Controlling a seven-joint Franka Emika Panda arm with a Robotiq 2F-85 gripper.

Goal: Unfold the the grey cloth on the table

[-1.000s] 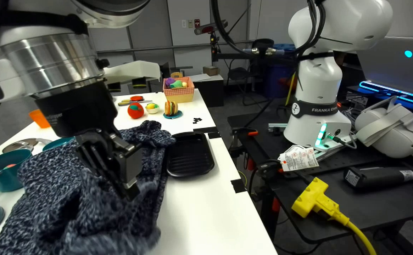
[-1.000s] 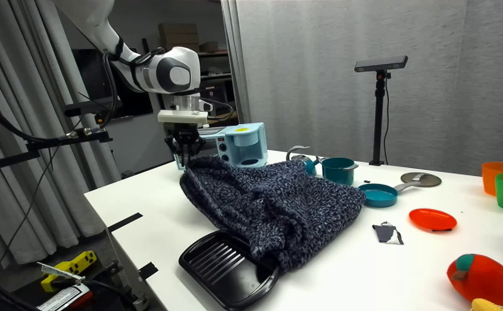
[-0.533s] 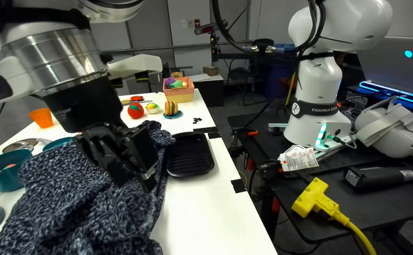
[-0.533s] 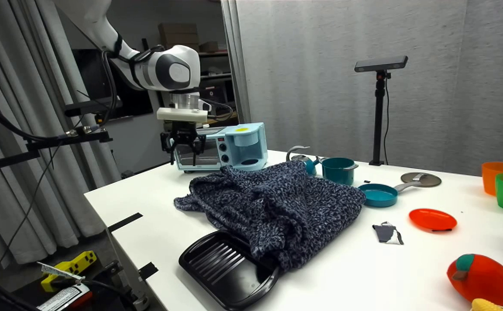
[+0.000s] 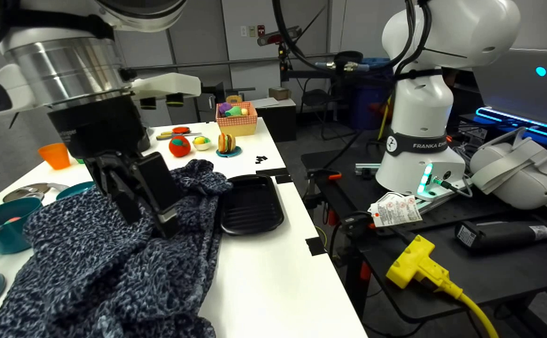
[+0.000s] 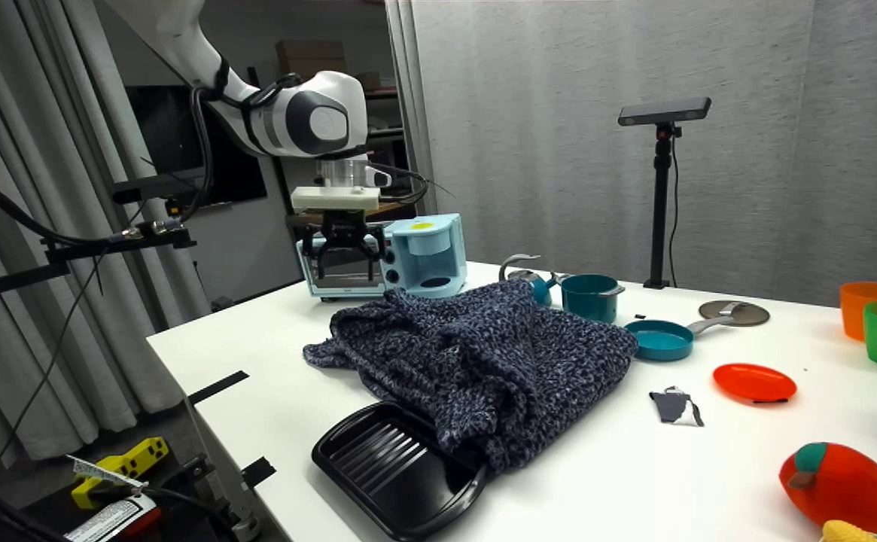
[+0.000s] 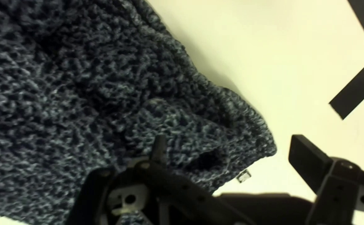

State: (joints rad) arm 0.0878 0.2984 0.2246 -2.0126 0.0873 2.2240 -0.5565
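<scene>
The grey cloth (image 6: 476, 354), a dark speckled knit, lies crumpled in folds on the white table (image 6: 265, 331). In the wrist view a flattened corner of the cloth (image 7: 175, 125) spreads below the jaws, with a small pale tag at its edge. My gripper (image 6: 345, 272) hovers above that end of the cloth, apart from it, its fingers spread wide and nothing gripped. From above, one fingertip (image 7: 160, 148) overlaps the fabric while the opposite fingertip (image 7: 306, 159) is over bare tabletop. The cloth's undersides are hidden within its folds.
A black ridged tray (image 6: 400, 467) is partly tucked under the cloth. Behind my gripper stands a light blue toaster oven (image 6: 430, 256). Beside the cloth sit a teal pot (image 6: 590, 297) and a teal pan (image 6: 660, 342). A red plate (image 6: 754, 382) lies farther along.
A second ago the jaws were closed on a lifted cloth edge. They have opened, that edge has dropped onto the table, and the gripper has risen slightly and shifted sideways.
</scene>
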